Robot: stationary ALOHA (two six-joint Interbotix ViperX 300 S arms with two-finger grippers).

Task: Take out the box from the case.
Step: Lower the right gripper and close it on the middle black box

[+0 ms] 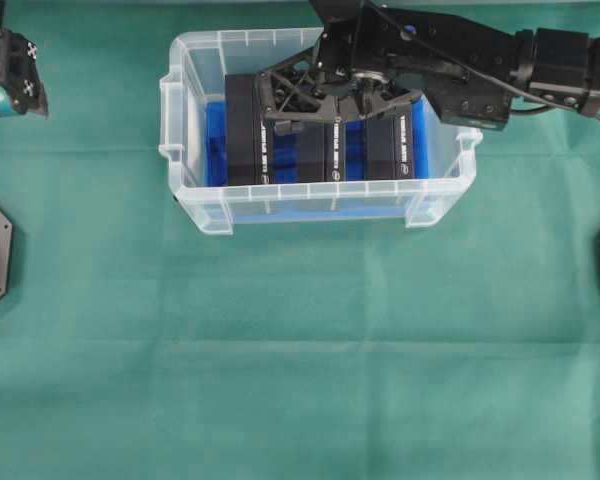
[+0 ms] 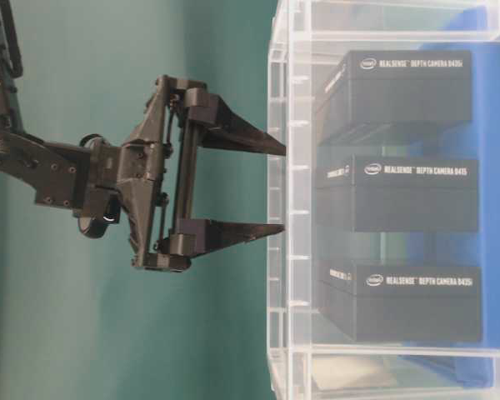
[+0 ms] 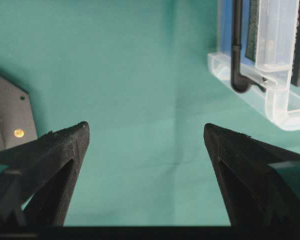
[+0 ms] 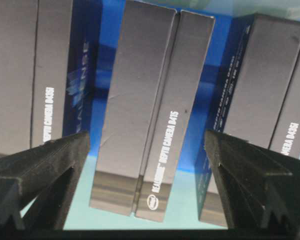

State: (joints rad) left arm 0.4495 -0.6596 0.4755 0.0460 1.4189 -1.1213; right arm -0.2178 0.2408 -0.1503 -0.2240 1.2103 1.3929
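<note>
Case (image 1: 195, 205): I see it on the green cloth (image 1: 300, 350), three dark boxes upright inside.
Middle box (image 4: 150, 115): in the case, below my right gripper's (image 4: 147, 145) spread fingers, apparently untouched.
Left gripper (image 3: 146, 135): wide apart, holding nothing, off the case's left end.

Clear case (image 1: 190, 195) on green cloth (image 1: 280, 380) holds 3 dark boxes (image 1: 242, 130) upright, side by side.
</note>
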